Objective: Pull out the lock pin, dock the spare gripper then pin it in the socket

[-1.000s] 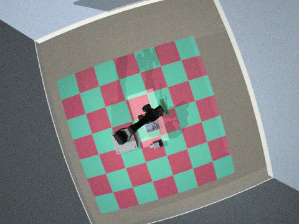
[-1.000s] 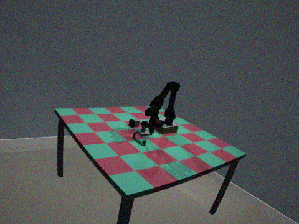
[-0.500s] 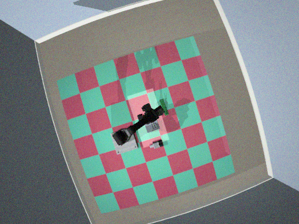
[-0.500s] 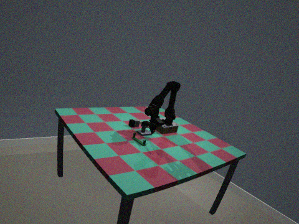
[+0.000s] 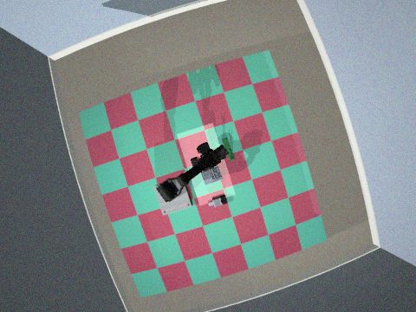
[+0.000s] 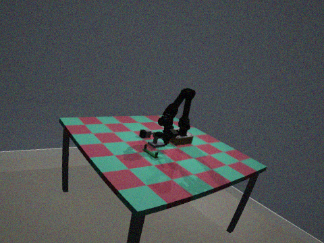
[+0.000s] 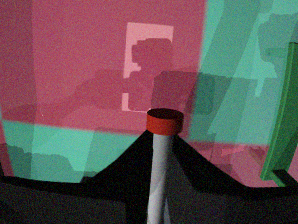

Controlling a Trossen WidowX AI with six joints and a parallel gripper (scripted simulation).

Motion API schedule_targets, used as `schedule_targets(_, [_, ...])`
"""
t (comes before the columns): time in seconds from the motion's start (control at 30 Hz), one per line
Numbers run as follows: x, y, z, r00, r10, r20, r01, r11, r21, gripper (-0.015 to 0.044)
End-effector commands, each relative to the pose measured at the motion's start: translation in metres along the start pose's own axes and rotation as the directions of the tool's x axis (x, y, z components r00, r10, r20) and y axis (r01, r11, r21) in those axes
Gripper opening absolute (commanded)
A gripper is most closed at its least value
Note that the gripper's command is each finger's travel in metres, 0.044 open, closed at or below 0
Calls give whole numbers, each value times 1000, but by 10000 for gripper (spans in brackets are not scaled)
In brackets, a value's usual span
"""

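My gripper [image 7: 158,135] [image 6: 166,143] is shut on the lock pin, low beside the mount. The pin [image 7: 159,172] is a pale grey rod with a red head, seen between the black fingers in the wrist view; its far end is hidden. The grey mount [image 5: 211,175] [image 6: 157,145] stands on the table with an upright socket, partly under the arm in the top view. It cannot be made out in the wrist view, so whether the pin's end is clear of the socket cannot be told. The spare gripper [image 5: 219,200] [image 6: 146,133], grey and black, lies apart from the mount.
A green cradle [image 5: 228,149] [image 6: 150,153] [image 7: 284,120] with raised ends lies on the mount's other side from the spare gripper. The arm's base plate [image 5: 174,205] is on the checkered table [image 5: 221,260] [image 6: 142,199]. The arm's shadow falls around the cradle.
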State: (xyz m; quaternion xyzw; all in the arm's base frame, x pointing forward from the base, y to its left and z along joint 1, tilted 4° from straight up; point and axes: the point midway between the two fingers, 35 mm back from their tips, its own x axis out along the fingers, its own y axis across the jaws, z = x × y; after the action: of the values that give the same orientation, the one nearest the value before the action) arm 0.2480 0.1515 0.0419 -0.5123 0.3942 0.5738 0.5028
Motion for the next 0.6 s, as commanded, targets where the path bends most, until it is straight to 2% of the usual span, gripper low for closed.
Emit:
schedule_targets(0.0, [-2, -2, 4, 1000, -3, 4, 2, 1000, 3, 0])
schedule_targets(0.57, [0, -2, 16, 1000, 8, 1, -8, 1000, 5, 0])
